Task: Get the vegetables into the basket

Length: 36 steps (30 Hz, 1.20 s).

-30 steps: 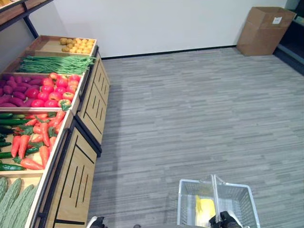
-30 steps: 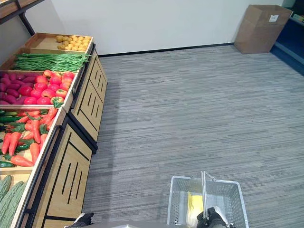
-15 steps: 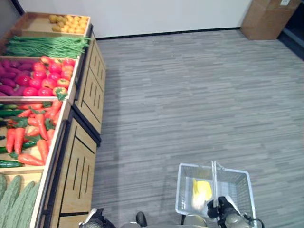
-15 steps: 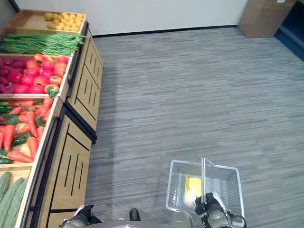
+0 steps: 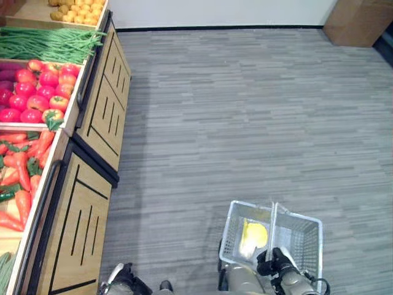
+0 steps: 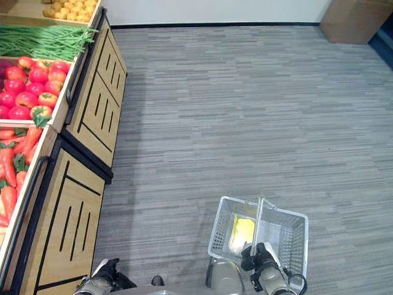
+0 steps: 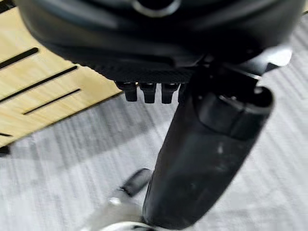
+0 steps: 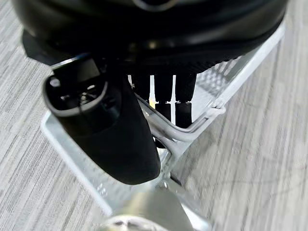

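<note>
Right hand (image 6: 263,257) was curled round the handles (image 5: 272,222) of the grey plastic basket (image 6: 296,222), carrying it. In the right wrist view the fingers (image 8: 164,91) hooked over the handle bars with the thumb (image 8: 108,125) closed alongside. A pale yellow vegetable (image 5: 252,236) lay inside the basket, on the side toward the produce stand (image 5: 80,184); could be a cabbage or similar, too small to say for sure.

Left hand (image 5: 120,275) hung next to the stand's lower wooden panel, holding nothing. In the left wrist view its fingers (image 7: 148,91) were spread open, though only the tips showed past the thumb (image 7: 207,154).

Stand contents, from the end nearest the basket outward: carrots (image 5: 21,178) with some green bits, then red tomatoes (image 5: 31,92) with one reddish-green pepper (image 5: 52,117) at the edge, then green beans (image 5: 49,44), then small yellow produce (image 5: 73,9) farthest away.

Versus the earlier frames: the whole picture shifted, so the camera moved. The stand sat further toward the left edge, the cucumber end of the stand dropped out, and the cardboard box (image 5: 359,21) beyond the basket was cut to a corner. The basket showed higher in frame, with more of the right arm visible. Grip on the handles was unchanged, and the yellow item was in the same spot in the basket.
</note>
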Motion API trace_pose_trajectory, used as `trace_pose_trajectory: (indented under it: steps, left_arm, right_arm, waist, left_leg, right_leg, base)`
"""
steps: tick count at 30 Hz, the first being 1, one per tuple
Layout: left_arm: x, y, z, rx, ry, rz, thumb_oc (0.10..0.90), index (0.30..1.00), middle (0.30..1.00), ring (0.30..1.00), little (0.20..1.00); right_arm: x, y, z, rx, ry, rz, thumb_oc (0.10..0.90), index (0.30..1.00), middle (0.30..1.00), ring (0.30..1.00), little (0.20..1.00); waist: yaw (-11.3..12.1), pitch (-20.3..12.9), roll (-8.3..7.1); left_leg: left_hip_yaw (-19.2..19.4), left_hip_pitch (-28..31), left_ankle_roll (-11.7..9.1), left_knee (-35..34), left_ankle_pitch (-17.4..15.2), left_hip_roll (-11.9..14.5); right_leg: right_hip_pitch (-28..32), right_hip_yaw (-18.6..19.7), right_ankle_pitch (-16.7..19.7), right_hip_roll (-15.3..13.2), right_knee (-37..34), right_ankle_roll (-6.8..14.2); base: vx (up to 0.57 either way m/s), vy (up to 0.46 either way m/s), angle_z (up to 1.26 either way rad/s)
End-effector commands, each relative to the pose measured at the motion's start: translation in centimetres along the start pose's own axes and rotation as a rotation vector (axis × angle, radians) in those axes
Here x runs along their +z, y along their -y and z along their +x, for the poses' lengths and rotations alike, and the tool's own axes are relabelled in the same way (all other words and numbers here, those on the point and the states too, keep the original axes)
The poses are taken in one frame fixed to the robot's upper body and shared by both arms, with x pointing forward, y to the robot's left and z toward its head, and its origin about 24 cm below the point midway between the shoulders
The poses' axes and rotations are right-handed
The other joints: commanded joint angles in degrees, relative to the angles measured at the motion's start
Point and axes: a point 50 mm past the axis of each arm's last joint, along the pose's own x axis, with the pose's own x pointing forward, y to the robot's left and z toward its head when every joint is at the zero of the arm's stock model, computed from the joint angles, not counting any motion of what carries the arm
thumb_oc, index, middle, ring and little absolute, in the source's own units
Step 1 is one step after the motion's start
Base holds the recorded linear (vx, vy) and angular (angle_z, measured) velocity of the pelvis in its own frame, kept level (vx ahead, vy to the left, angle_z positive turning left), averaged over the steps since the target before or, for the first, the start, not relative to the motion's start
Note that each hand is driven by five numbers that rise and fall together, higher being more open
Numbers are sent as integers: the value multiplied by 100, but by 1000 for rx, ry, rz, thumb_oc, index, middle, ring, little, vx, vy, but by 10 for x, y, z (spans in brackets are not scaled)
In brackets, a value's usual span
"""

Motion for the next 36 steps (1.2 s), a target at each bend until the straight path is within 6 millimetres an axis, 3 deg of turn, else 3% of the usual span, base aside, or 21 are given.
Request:
trace_pose_trajectory:
  steps: [1, 4, 8, 10, 11, 12, 15, 17, 19, 21, 23, 24, 26, 32, 36]
  left_arm:
    - [9, -19, 3, 73, 11, -37, 900, 1000, 1000, 1000, 1000]
    - [9, -16, 3, 70, 1, -65, 900, 1000, 1000, 1000, 1000]
    - [3, -13, 2, 68, -23, -103, 900, 1000, 1000, 1000, 1000]
    - [4, -10, 2, 57, -20, -90, 900, 1000, 1000, 1000, 1000]
    - [5, -10, 2, 61, -15, -73, 900, 1000, 1000, 1000, 1000]
    - [5, -10, 2, 62, -15, -69, 900, 1000, 1000, 1000, 1000]
    - [4, -9, 2, 63, -17, -70, 900, 1000, 1000, 1000, 1000]
    - [2, -8, 1, 62, -19, -69, 900, 1000, 1000, 1000, 1000]
    - [2, -10, 2, 66, -20, -71, 900, 1000, 1000, 1000, 1000]
    - [0, -12, 2, 69, -28, -73, 900, 1000, 1000, 1000, 1000]
    - [-2, -14, 2, 78, -32, -75, 900, 1000, 1000, 1000, 1000]
    - [-5, -19, 2, 92, -38, -70, 900, 1000, 1000, 1000, 1000]
    - [-6, -23, 3, 103, -36, -65, 900, 1000, 1000, 1000, 1000]
    - [-5, -44, 5, 159, -35, -87, 900, 1000, 1000, 1000, 1000]
    - [-5, -50, 5, 172, -34, -96, 900, 1000, 1000, 1000, 1000]
  right_arm:
    - [-28, 10, -5, -22, -57, -72, 400, 300, 300, 300, 300]
    - [-34, 13, -5, -20, -87, -84, 400, 300, 300, 300, 300]
    - [-40, 14, -6, -19, -113, -80, 400, 300, 300, 300, 300]
    - [-45, 15, -7, -20, -132, -76, 400, 300, 300, 300, 300]
    - [-47, 17, -7, -26, -142, -81, 400, 300, 300, 300, 300]
    - [-47, 18, -7, -27, -144, -86, 400, 300, 300, 300, 300]
    - [-48, 18, -7, -33, -145, -97, 400, 300, 300, 300, 300]
    - [-49, 18, -8, -39, -144, -101, 400, 300, 300, 300, 300]
    - [-49, 17, -8, -36, -146, -100, 400, 300, 300, 300, 300]
    - [-48, 14, -8, -25, -144, -102, 400, 300, 300, 300, 300]
    - [-48, 9, -8, -12, -149, -104, 400, 300, 300, 300, 300]
    - [-47, 4, -9, 1, -146, -99, 400, 300, 300, 300, 300]
    - [-45, 2, -8, 5, -142, -96, 400, 300, 300, 300, 300]
    - [-21, -3, -3, 22, -78, -105, 400, 300, 300, 300, 300]
    - [-13, -5, -1, 24, -61, -93, 400, 300, 300, 300, 300]
  waist:
    - [-104, 26, -68]
    - [-48, 97, -51]
    - [5, 99, -65]
    - [44, 85, -84]
    - [110, 104, -124]
    - [153, 98, -169]
    - [290, 120, -186]
    - [478, 175, -182]
    - [558, 192, -225]
    - [574, 153, -257]
    - [639, 136, -374]
    - [661, 128, -516]
    - [699, 124, -590]
    - [833, 195, -877]
    - [900, 202, -902]
  left_leg:
    - [-71, 142, -173, 476, 69, -110]
    - [-179, -85, -293, 1070, 616, 131]
    - [-214, -208, -268, 1336, 860, 215]
    - [-140, -399, -180, 1083, 708, 83]
    - [9, -731, -102, 641, 353, -59]
    - [14, -908, -89, 495, 287, -82]
    - [-9, -1396, -131, 118, 551, -45]
    - [-89, -1772, -212, -289, 1066, 84]
    - [-89, -1874, -224, -336, 1169, 125]
    - [-41, -1812, -187, -352, 1091, 118]
    - [-38, -1829, -104, -201, 984, 22]
    - [26, -1874, -24, 49, 785, -44]
    - [91, -1889, 25, 152, 680, -90]
    - [357, -1723, 316, 161, 315, -420]
    - [389, -1567, 479, 190, 98, -602]
  right_leg:
    - [-316, 269, -26, -8, 472, 339]
    - [-91, 179, -295, 94, 554, 111]
    - [99, 70, -475, 142, 548, -6]
    - [249, 29, -538, 80, 499, 55]
    - [435, 59, -605, -44, 411, 181]
    - [469, 107, -603, -93, 377, 207]
    - [660, 155, -676, -149, 279, 265]
    - [968, 275, -821, -117, 191, 295]
    - [1111, 360, -905, -130, 182, 316]
    - [1147, 421, -944, -134, 185, 337]
    - [1217, 514, -970, -252, 220, 410]
    - [1241, 583, -928, -418, 237, 493]
    - [1208, 649, -903, -492, 254, 542]
    - [923, 835, -201, -895, 533, 839]
    - [855, 855, 133, -976, 795, 893]
  base:
    - [164, -175, 18]
    - [195, -201, 11]
    - [133, -105, 11]
    - [216, -11, 22]
    - [252, 51, 33]
    - [243, 95, 46]
    - [166, 79, 11]
    - [232, 141, -19]
    - [218, 173, -43]
    - [167, 149, -43]
    - [203, 239, -50]
    - [149, 218, -46]
    - [103, 221, -30]
    - [72, 206, -21]
    - [91, 165, -15]
